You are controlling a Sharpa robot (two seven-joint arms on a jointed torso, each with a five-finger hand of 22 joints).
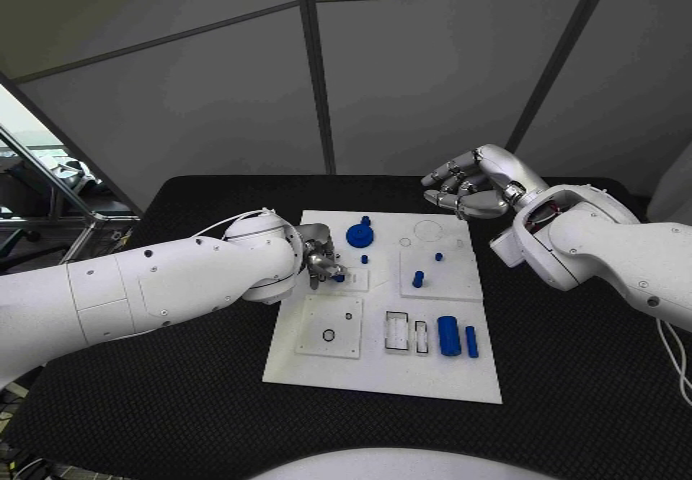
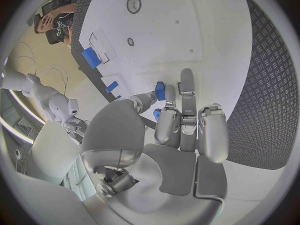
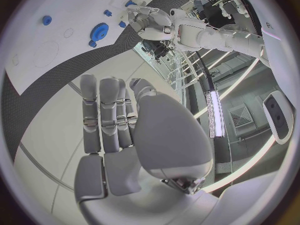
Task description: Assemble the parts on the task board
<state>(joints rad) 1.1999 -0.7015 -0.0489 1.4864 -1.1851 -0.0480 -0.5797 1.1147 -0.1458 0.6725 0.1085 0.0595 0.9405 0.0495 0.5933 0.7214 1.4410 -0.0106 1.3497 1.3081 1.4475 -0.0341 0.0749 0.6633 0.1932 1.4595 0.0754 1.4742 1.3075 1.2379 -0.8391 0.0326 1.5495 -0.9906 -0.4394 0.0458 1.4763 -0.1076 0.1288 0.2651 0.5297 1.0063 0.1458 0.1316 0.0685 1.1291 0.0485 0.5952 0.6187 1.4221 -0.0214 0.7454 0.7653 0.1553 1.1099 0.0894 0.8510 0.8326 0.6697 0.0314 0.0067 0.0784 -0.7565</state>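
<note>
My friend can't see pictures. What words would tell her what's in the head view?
A white task board lies on a black table with small blue parts on it. The robot's left hand pinches a small blue part at the board's left edge. The right hand hangs above the board's far right corner, fingers curled, holding nothing.

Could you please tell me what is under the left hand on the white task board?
The silver left hand pinches a small blue part just above the white task board; a second blue piece sits to the right of its fingers. The board surface directly beneath the hand is covered.
</note>
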